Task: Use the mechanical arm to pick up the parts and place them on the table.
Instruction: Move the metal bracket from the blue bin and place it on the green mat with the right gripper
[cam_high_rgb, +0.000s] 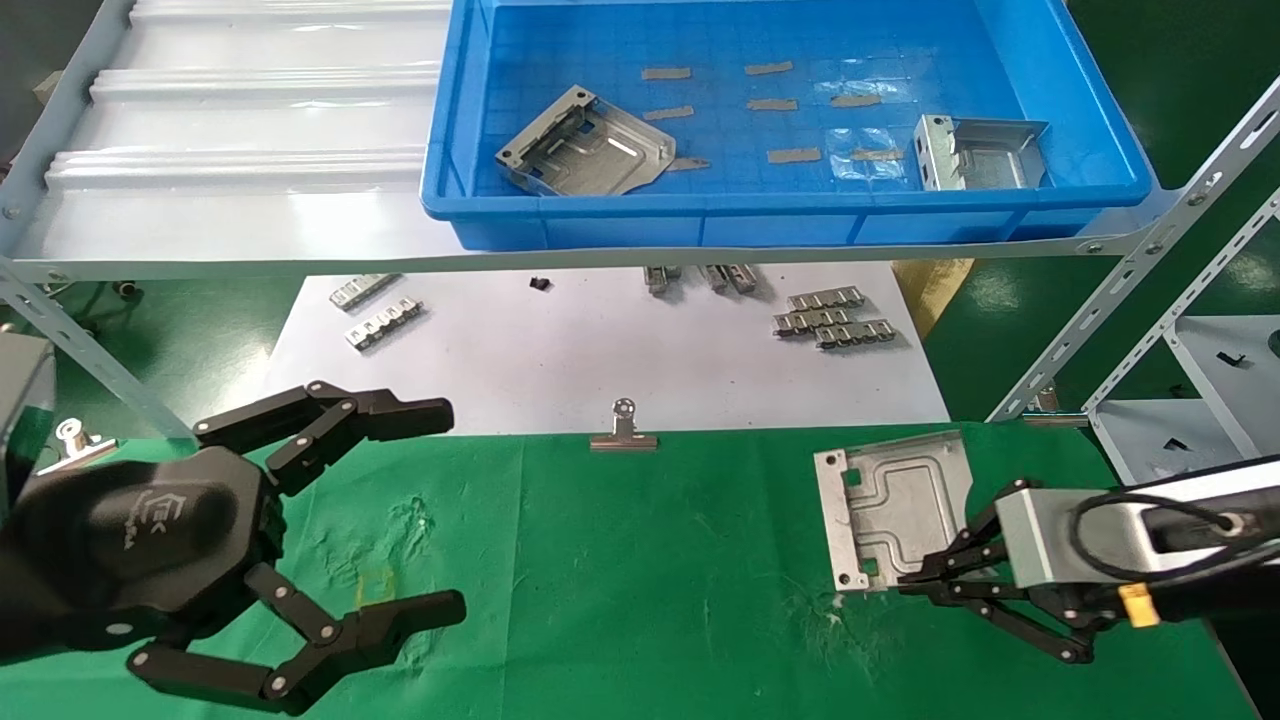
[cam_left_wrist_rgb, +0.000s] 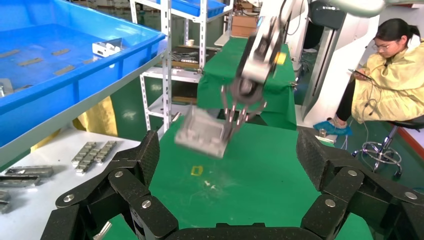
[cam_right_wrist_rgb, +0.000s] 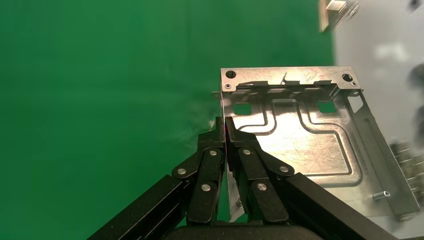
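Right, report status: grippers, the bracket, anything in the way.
Right gripper shut on bracket, over the green table. Left gripper open, empty, near left. Two brackets left in blue bin. Binder clip well aside.

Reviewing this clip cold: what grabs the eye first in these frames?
First, the right gripper pinching the edge of a silver bracket over the green table, at the robot's right; whether the bracket touches the cloth is unclear. Next, the big left gripper, fingers spread wide and empty, low at the near left. Behind, on the shelf, a blue bin holds two more brackets.
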